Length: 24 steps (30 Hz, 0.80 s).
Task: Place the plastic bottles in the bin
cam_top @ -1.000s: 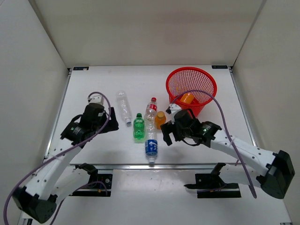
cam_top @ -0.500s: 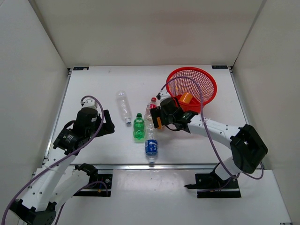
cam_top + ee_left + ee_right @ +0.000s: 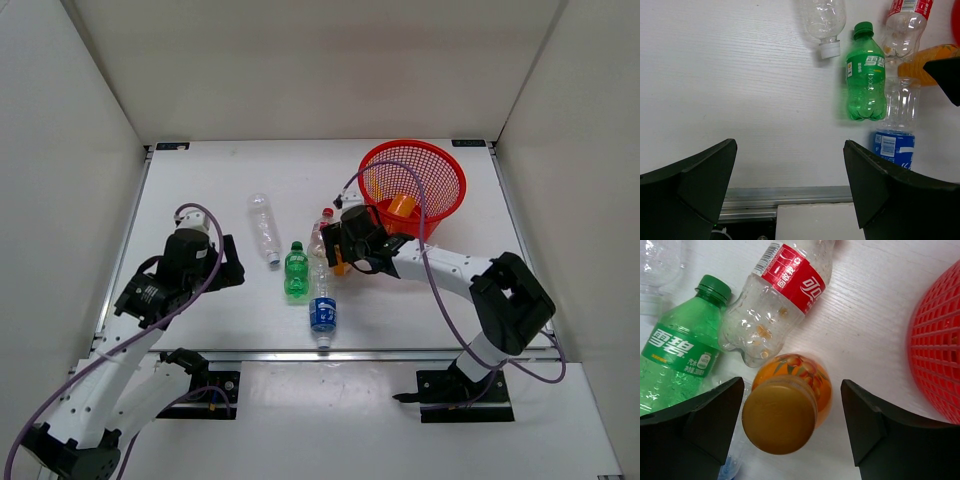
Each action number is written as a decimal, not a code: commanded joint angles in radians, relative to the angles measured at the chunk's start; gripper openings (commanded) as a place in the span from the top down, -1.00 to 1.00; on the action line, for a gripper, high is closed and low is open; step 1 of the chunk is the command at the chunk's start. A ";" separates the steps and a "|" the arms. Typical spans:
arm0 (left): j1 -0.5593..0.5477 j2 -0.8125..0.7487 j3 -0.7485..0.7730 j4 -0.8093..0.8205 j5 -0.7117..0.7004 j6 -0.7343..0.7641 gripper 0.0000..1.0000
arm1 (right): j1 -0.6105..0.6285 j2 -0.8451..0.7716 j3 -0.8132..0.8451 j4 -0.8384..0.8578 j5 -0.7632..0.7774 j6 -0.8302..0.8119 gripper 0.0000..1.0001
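As we scan the top view, one orange bottle (image 3: 401, 207) is inside the bin (image 3: 452, 200); five others cluster on the white table (image 3: 200, 185), plain walls (image 3: 300, 70) around. Left wrist: left gripper (image 3: 790, 186) wide open, empty, short of the green bottle (image 3: 866, 75). Right wrist: right gripper (image 3: 790, 422) spread either side of the second orange bottle (image 3: 790, 390), no contact. Likely light, stiff, slick; we'd pinch the body under the cap.

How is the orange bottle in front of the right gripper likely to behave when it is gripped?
The orange bottle is stubby and round, so it would probably roll if nudged off-centre. Its smooth, glossy plastic might slip in a light grip. The red-labelled bottle lies beside it and may get jostled.
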 commanded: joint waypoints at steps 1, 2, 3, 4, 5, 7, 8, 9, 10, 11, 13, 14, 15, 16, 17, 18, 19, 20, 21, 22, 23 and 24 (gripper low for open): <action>0.005 -0.015 -0.007 -0.001 -0.001 0.004 -0.98 | 0.000 0.008 0.016 0.083 -0.013 0.033 -0.51; 0.013 -0.018 -0.010 -0.001 0.006 0.006 -0.98 | -0.001 0.014 0.020 0.083 -0.010 0.030 -0.46; 0.007 -0.020 -0.010 -0.007 0.000 0.009 -0.97 | 0.002 0.025 0.024 0.076 -0.006 0.023 -0.40; 0.008 -0.015 -0.010 -0.012 0.008 0.004 -0.97 | 0.003 0.027 0.036 0.060 0.001 0.021 -0.31; 0.007 -0.018 -0.010 -0.013 0.000 0.003 -0.97 | 0.009 0.033 0.044 0.054 0.011 0.020 -0.12; 0.008 -0.020 -0.008 -0.015 0.003 0.006 -0.98 | 0.014 0.030 0.065 0.008 0.016 0.017 0.11; 0.008 -0.026 -0.010 -0.012 0.002 -0.004 -0.97 | 0.017 0.018 0.067 -0.001 0.028 0.009 0.21; 0.010 -0.023 -0.007 -0.009 0.005 -0.004 -0.98 | 0.023 0.004 0.067 -0.019 0.042 0.009 0.22; 0.008 -0.020 -0.008 -0.009 0.005 -0.002 -0.98 | 0.035 -0.016 0.066 -0.024 0.041 0.007 0.30; 0.010 -0.014 -0.008 -0.001 0.011 -0.004 -0.98 | 0.040 -0.045 0.067 -0.039 0.045 0.007 0.36; 0.010 -0.006 -0.007 0.007 0.020 -0.001 -0.97 | 0.052 -0.111 0.072 -0.076 0.059 -0.002 0.44; 0.008 0.000 -0.007 0.007 0.025 -0.002 -0.97 | 0.058 -0.131 0.078 -0.105 0.060 -0.006 0.50; 0.010 0.008 -0.011 0.017 0.034 -0.001 -0.97 | 0.066 -0.163 0.084 -0.115 0.053 -0.008 0.52; 0.010 0.015 -0.013 0.030 0.036 0.001 -0.98 | 0.068 -0.197 0.098 -0.134 0.044 -0.008 0.59; 0.011 0.018 -0.016 0.028 0.036 0.004 -0.98 | 0.074 -0.216 0.107 -0.157 0.042 -0.009 0.61; 0.010 0.034 -0.014 0.040 0.040 0.000 -0.97 | 0.088 -0.252 0.130 -0.162 0.013 -0.008 0.61; 0.011 0.040 -0.019 0.046 0.042 0.001 -0.97 | 0.094 -0.284 0.135 -0.170 -0.004 -0.025 0.63; 0.011 0.047 -0.014 0.050 0.042 -0.001 -0.97 | 0.095 -0.309 0.150 -0.171 -0.013 -0.031 0.66; 0.010 0.051 -0.014 0.059 0.043 -0.001 -0.97 | 0.100 -0.326 0.177 -0.179 -0.004 -0.040 0.66; 0.010 0.054 -0.014 0.063 0.043 -0.002 -0.97 | 0.106 -0.346 0.206 -0.187 0.001 -0.061 0.69; 0.013 0.051 -0.019 0.077 0.048 -0.001 -0.97 | 0.105 -0.366 0.226 -0.187 0.010 -0.094 0.70; 0.014 0.054 -0.026 0.079 0.042 -0.008 -0.97 | 0.105 -0.381 0.255 -0.187 0.027 -0.104 0.70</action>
